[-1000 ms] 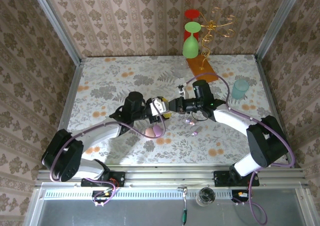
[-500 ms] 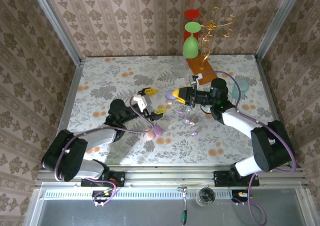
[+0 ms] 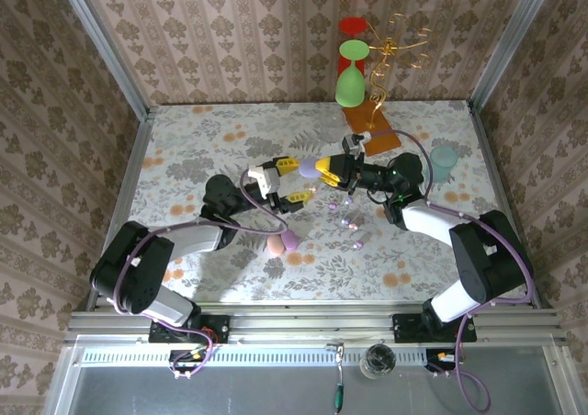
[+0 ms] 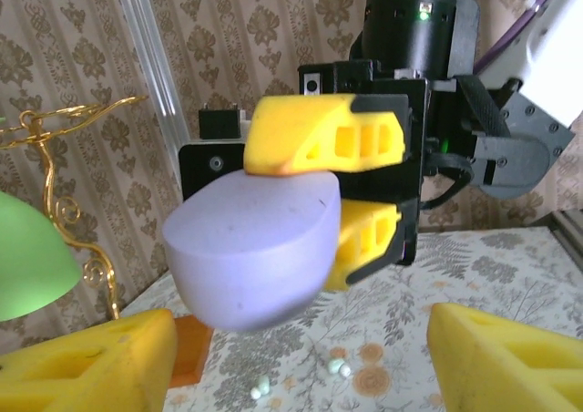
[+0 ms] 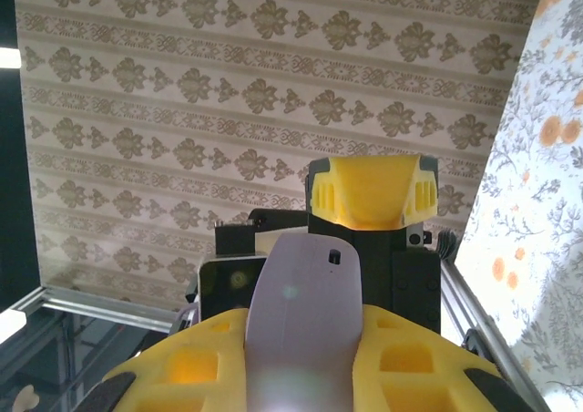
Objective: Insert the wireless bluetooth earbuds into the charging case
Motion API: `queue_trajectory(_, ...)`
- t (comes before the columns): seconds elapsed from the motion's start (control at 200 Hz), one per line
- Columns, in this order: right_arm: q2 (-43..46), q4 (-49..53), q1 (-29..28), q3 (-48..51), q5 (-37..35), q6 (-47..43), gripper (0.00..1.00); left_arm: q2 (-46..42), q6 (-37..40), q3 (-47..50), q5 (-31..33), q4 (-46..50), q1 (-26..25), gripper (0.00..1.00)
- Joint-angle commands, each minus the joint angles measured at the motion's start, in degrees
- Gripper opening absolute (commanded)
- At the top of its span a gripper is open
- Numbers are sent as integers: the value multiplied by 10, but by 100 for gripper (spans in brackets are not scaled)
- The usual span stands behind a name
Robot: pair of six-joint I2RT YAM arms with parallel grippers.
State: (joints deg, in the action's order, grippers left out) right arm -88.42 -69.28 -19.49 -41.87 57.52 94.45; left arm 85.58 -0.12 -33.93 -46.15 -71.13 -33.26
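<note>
Lilac pebble-shaped plastic case (image 4: 250, 248), contents hidden, clamped in right end effector (image 3: 326, 168); left end effector (image 3: 287, 181) opposite, jaws apart.

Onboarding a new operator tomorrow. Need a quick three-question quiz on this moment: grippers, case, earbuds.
1. True or false: the left gripper is shut on something.
2. Where do the earbuds seen from above lie? A in the left gripper; B on the table; C on top of an arm.
3. Fill in: the case clamped in the right gripper is coloured ___.
Key: 1 false, its fingers stand apart, gripping nothing; 2 B; 3 lilac.
</note>
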Motion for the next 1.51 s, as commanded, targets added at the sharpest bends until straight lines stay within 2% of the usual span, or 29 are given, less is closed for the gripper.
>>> queue_trajectory(0.0, -2, -49, -7, 5, 13, 19, 0, 9, -26, -23, -28, -29, -3, 69)
queue_trajectory(0.47, -8, -50, -17, 7, 13, 17, 0, 13, -50, -41, -50, -32, -11, 52)
queue_trajectory(0.925, -20, -48, -19, 5, 17, 4, 0, 12, -73, -47, -75, -32, -10, 48)
queue_trajectory(1.02, -23, -48, -19, 4, 17, 4, 0, 13, -75, -49, -81, -32, -10, 41)
queue_trajectory(1.11, -24, -48, -19, 4, 17, 5, 0, 15, -78, -49, -86, -32, -10, 40)
queue_trajectory(1.235, -22, -46, -18, 1, 15, 4, 0, 17, -72, -47, -87, -31, -10, 33)
queue_trajectory(1.28, -21, -44, -18, 0, 13, 2, 12, 17, -72, -47, -89, -31, -9, 33)
queue_trajectory(1.36, -14, -25, -13, 1, 8, -16, 44, 19, -76, -45, -92, -30, -7, 32)
queue_trajectory(1.415, -3, 7, -7, 2, 5, -40, 61, 18, -75, -42, -93, -30, -4, 32)
queue_trajectory(1.5, 21, 98, 9, -3, 11, -105, 74, 16, -75, -32, -92, -30, -1, 32)
